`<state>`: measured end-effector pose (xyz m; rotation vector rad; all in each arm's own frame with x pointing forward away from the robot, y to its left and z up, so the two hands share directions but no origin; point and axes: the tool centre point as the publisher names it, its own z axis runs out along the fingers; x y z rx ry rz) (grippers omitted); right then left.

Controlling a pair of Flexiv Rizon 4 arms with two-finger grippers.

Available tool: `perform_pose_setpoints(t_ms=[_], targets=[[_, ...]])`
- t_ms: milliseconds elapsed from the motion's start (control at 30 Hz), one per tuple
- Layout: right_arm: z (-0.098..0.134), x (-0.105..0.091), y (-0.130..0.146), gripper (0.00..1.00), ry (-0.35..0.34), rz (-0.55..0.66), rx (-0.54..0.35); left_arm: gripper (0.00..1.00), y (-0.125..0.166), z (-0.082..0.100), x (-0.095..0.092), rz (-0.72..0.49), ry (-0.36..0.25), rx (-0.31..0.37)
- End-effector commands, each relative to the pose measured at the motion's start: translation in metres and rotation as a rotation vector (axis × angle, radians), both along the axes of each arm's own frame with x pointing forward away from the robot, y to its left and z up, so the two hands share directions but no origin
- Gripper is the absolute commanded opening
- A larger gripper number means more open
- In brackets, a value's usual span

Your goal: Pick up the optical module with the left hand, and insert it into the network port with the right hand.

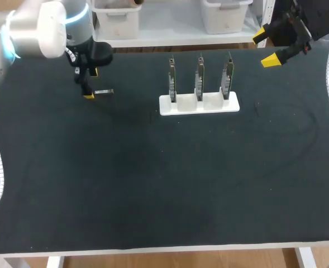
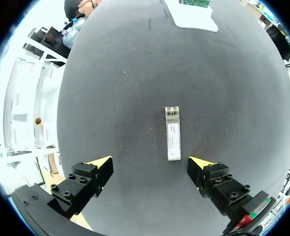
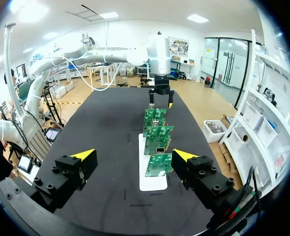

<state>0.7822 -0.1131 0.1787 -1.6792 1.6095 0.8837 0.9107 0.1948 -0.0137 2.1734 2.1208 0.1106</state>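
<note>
Left wrist view: the slim silver metal optical module (image 2: 173, 133) is flanked, untouched, by the released left gripper (image 2: 152, 162), black tabletop (image 2: 130, 73) all round; right gripper (image 3: 135, 155) likewise released.

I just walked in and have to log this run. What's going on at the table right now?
The left gripper hangs open, low over the optical module, which lies flat on the black table, not yet gripped. The right gripper is open and raised near the table's far right corner. Between them stands a white holder with three upright circuit boards. Nothing is picked up or inserted yet.
</note>
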Motion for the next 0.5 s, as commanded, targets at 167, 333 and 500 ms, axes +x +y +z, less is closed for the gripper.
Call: perform_pose_setpoints(t_ms=[167,333,500], targets=[[0.0,0.0002,0.0001,1.0,0.0,0.0,0.0,1.0,0.005,0.0048,0.013,0.015,0.386,-0.002],[0.0,0.0002,0.0001,1.0,0.0,0.0,0.0,1.0,0.0048,0.0055,0.0139,0.015,0.376,-0.033],[0.0,0.0002,0.0001,1.0,0.0,0.0,0.0,1.0,0.0048,0.0055,0.0139,0.015,0.376,-0.033]])
